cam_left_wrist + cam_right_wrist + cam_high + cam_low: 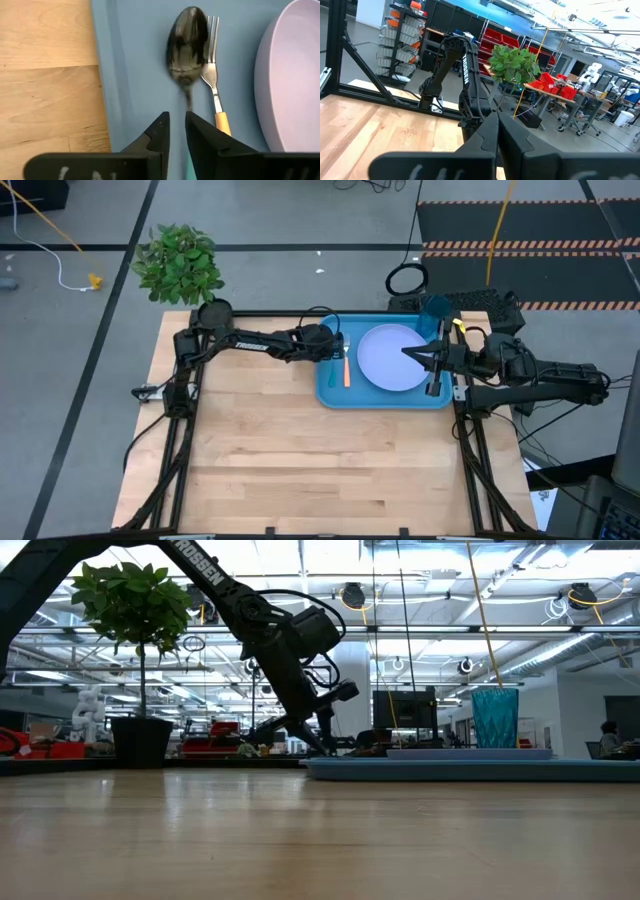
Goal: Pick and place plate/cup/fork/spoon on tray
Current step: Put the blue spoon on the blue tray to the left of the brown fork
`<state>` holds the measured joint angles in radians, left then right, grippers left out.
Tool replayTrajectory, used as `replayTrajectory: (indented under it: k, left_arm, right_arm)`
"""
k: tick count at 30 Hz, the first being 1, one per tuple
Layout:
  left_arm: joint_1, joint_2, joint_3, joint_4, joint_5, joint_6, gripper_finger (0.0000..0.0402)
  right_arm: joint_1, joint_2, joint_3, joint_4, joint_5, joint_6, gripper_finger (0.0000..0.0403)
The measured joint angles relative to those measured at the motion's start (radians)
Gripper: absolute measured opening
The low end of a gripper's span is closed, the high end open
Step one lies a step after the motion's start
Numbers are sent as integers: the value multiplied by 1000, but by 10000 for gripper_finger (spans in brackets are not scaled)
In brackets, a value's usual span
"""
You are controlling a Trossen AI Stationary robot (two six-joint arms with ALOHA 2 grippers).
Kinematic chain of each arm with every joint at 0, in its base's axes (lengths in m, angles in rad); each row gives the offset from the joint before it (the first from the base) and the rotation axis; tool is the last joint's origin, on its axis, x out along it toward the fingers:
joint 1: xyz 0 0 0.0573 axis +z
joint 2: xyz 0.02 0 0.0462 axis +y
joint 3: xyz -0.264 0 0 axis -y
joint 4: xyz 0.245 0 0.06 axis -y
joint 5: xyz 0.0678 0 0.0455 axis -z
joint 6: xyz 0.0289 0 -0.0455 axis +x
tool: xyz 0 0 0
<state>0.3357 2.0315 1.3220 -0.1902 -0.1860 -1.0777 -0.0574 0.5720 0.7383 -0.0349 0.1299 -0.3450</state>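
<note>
1. Scene: large bright blue rectangular tray [330, 392] with raised rim at the far side of the wooden table [300, 470]; round flat pale lavender-blue plate [393, 357] inside it, small translucent teal-green cup [434, 313] upright at the tray's far right corner
2. Cutlery: slim spoon with dark metal bowl and light blue handle [187, 45] flat on the tray floor, just beside the slim fork with silver tines and orange handle [216, 85]; spoon bowl touching or overlapping the fork tines, both between the tray's left rim and the plate
3. Left gripper [177, 127]: low over the tray at the spoon's handle end; fingers [159, 135] parted by a narrow slit, spoon neck running into that slit, handle in view on the near side; grip or clearance cannot be told from these views
4. Right gripper [412, 352]: above the plate, fingers pressed together, holding nothing visible
5. Step in hand, as a judgement: grasp of the spoon, apparently the last item; all four items lying within the tray
6. Next move, as a judgement: closing of the left fingers on the spoon neck, without dragging the spoon against the fork or the plate rim; afterwards, retreat of both arms from the tray
</note>
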Motion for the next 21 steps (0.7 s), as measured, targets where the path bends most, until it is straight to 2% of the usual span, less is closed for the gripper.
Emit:
replayTrajectory:
  k: [6, 17, 21]
  left_arm:
    - [1, 0, 0, 15, -16, 29, 84]
    - [-49, -8, -1, 268, -28, 267, 85]
    - [-78, -8, -1, 273, -82, 290, 85]
  right_arm:
    - [0, 0, 0, 0, 0, 0, 0]
    - [0, 1, 0, -7, 0, -20, 0]
    - [0, 3, 0, -7, 0, -40, 0]
